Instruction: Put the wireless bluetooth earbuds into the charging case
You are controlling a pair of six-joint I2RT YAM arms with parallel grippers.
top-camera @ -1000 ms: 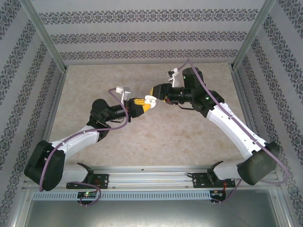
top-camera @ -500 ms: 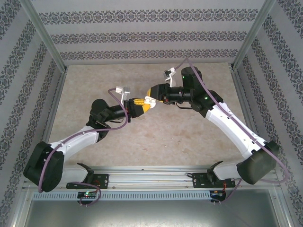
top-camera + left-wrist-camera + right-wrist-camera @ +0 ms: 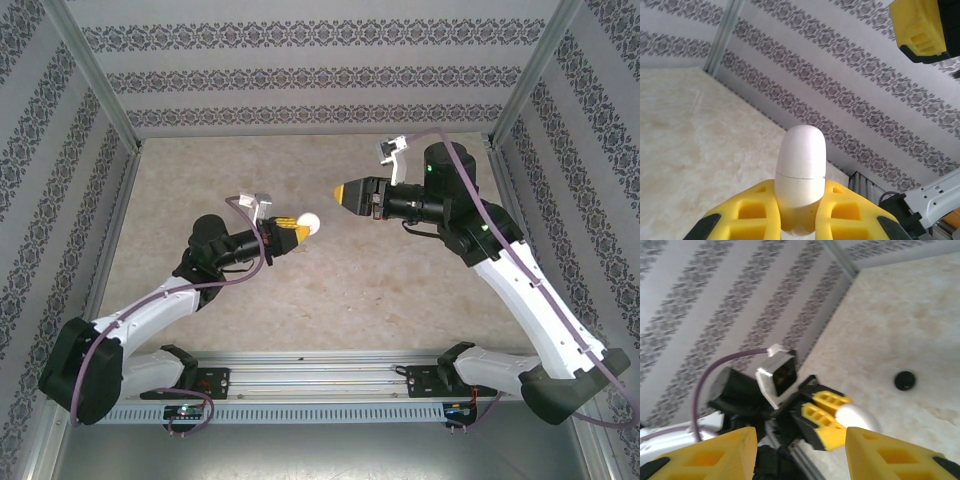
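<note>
at centre-left of the top view my left gripper [image 3: 298,224] pinches the white case [image 3: 801,165] by its lower half, with the seam shut and the rounded lid end poking out. just right of it my right gripper [image 3: 347,192] hangs with its fingers spread, apart from the case. i'd hold the case steady and set the right fingers squarely on the lid, above the seam. a black disc [image 3: 904,380] lies on the table [image 3: 350,290], right side of my right wrist view.
</note>
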